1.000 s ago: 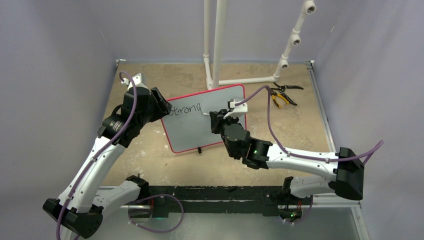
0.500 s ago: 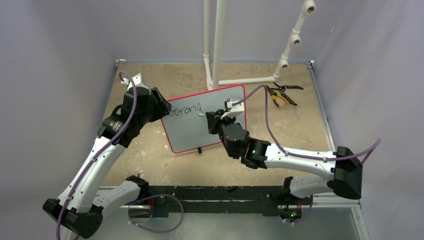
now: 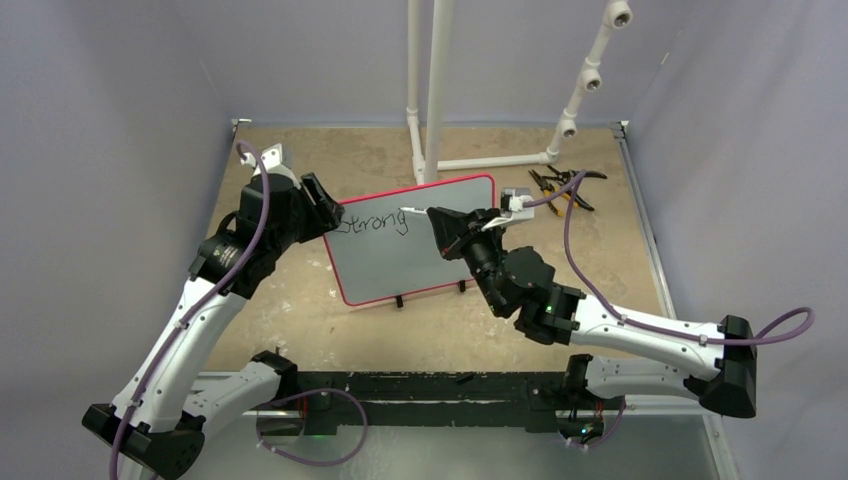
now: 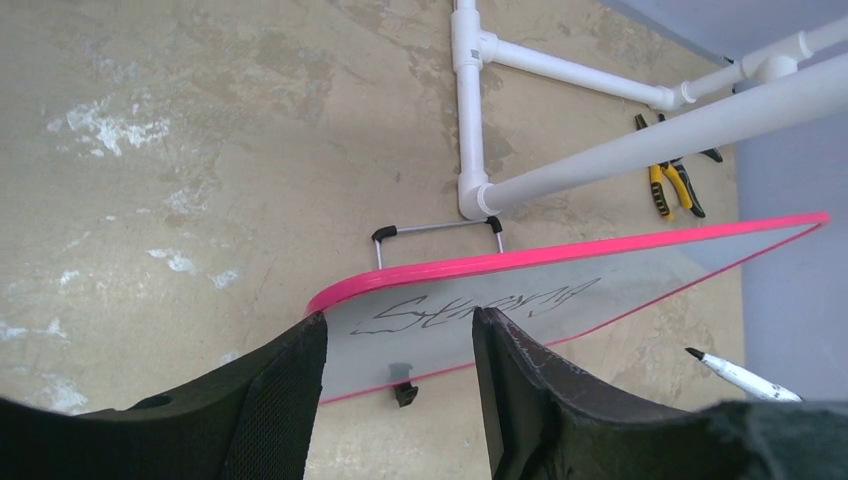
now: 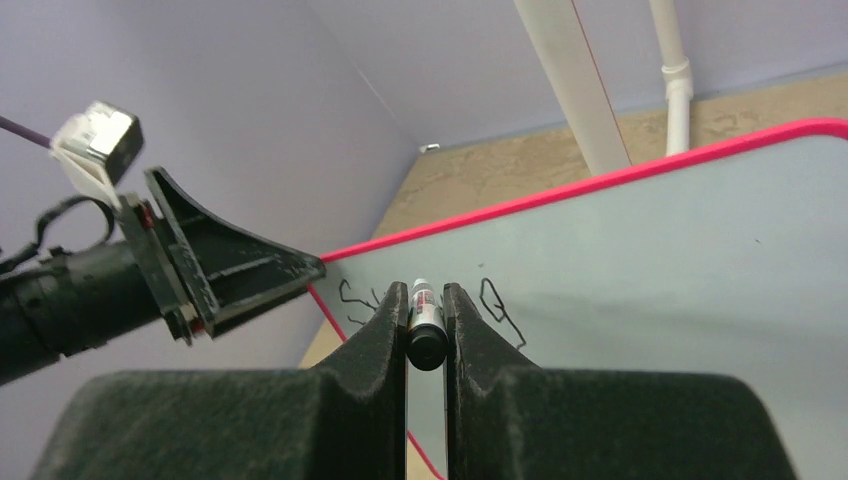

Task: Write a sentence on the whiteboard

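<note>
Right now the right pincer (image 3: 447, 226) is clamping a marker (image 3: 415, 211) tight between its fingers. The tip is pointing out ahead of it, just beyond the last letter of the writing (image 3: 372, 222), which is reading only "Strong". The whiteboard (image 3: 400, 265) is standing tilted directly in front of that pincer, propped on its small feet. The left pincer (image 3: 325, 207) is sitting at the whiteboard's opposite edge with its fingers spread apart and the corner lying in the gap between them; I cannot tell if they are touching it. To my eye the next word is waiting. The tip is needing a clear space after the "g" and light, even pressure, with the left pincer steadying the whiteboard against sliding.
</note>
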Robot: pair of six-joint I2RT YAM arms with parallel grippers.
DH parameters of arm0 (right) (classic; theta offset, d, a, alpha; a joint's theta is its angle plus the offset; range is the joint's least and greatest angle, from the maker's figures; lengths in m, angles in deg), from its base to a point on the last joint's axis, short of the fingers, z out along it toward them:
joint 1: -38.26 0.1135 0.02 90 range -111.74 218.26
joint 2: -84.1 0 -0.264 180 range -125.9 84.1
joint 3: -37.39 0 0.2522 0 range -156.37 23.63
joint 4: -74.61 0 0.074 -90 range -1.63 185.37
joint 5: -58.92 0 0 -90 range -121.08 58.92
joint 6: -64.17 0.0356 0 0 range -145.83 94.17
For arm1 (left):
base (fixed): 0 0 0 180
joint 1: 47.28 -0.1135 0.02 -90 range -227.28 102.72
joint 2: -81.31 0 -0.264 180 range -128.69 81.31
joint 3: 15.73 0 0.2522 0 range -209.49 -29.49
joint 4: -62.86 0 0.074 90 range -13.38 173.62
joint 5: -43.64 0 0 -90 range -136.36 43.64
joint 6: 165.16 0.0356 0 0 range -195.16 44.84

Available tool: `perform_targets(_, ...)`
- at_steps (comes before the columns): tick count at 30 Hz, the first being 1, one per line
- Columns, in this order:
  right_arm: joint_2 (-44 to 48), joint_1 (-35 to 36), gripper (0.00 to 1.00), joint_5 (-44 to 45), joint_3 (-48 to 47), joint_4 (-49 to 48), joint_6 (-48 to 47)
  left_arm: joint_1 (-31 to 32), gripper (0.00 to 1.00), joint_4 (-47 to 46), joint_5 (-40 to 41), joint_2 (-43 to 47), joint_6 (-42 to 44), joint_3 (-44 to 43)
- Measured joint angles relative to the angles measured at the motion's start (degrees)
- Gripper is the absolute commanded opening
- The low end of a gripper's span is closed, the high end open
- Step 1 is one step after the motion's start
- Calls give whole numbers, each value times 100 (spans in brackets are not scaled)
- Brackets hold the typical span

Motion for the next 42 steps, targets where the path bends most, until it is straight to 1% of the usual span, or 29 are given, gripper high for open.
perform_targets(4,197,0,0,-4,166,267,79,0,54,-116,-155,-114,444,-221)
perform_targets(9,476,0,0,-57,352,743,162,0,54,-267,-522,-483,1169,-612)
perform_targets(17,1014,-46,0,-275,601,1088,114,0,55,-634,-1670,-1102,2267,-997)
perform_targets(22,1051,-470,0,-664,793,1117,127,0,56,-879,-2439,-1578,2712,-1257)
perform_targets(25,1047,-789,0,-909,909,1115,136,0,56,-927,-2747,-1786,2881,-1300)
perform_targets(28,1032,-920,0,-1045,914,1034,127,0,56,-1012,-3042,-1971,3001,-1322)
perform_targets(34,966,-933,0,-1152,916,737,114,0,56,-1150,-3298,-2153,3075,-1322)
perform_targets(42,800,-933,0,-1032,916,413,44,0,53,-1276,-3449,-2269,3106,-1318)
